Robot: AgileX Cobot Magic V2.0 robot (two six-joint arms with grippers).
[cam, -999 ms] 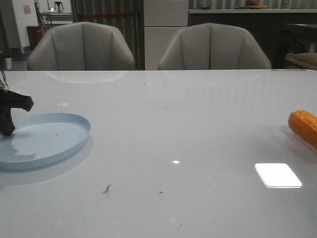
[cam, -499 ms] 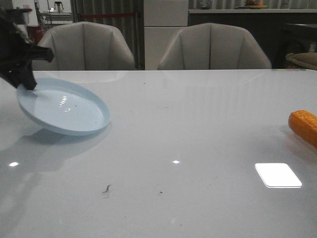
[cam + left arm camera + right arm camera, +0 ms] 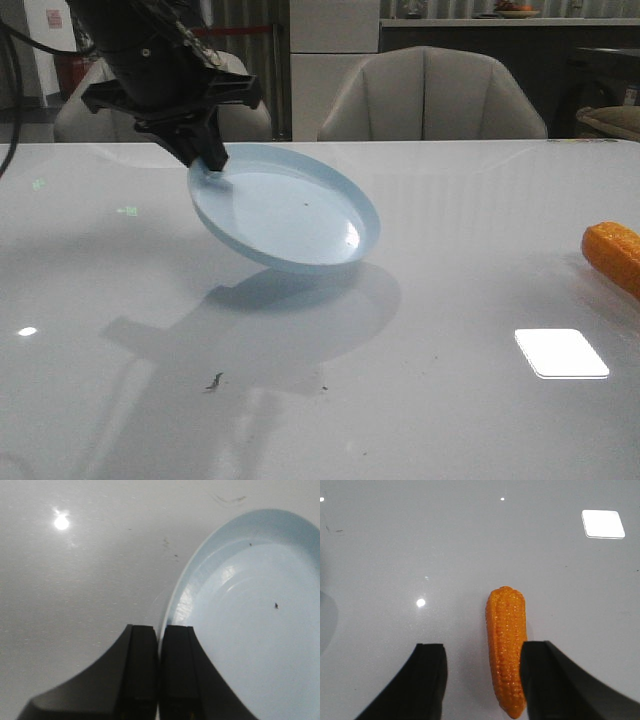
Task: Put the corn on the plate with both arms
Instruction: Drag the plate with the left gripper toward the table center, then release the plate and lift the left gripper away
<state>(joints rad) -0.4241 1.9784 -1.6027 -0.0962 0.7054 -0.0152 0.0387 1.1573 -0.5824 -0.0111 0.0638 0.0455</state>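
My left gripper (image 3: 212, 160) is shut on the rim of the pale-blue plate (image 3: 290, 215) and holds it tilted above the middle of the table. In the left wrist view the black fingers (image 3: 142, 665) pinch the plate (image 3: 250, 630) edge. The orange-yellow corn (image 3: 614, 255) lies on the table at the far right edge of the front view. In the right wrist view my right gripper (image 3: 482, 655) is open above the table, and the corn (image 3: 507, 645) lies between its fingers, close to one of them. The right gripper is out of the front view.
Two grey chairs (image 3: 430, 95) stand behind the white table (image 3: 400, 420). A bright rectangle of reflected light (image 3: 561, 353) lies near the corn. Small dark marks (image 3: 214, 381) dot the table front.
My left gripper has lifted the plate off the table at the far left and carried it up and right toward the table's middle. The corn has not moved.
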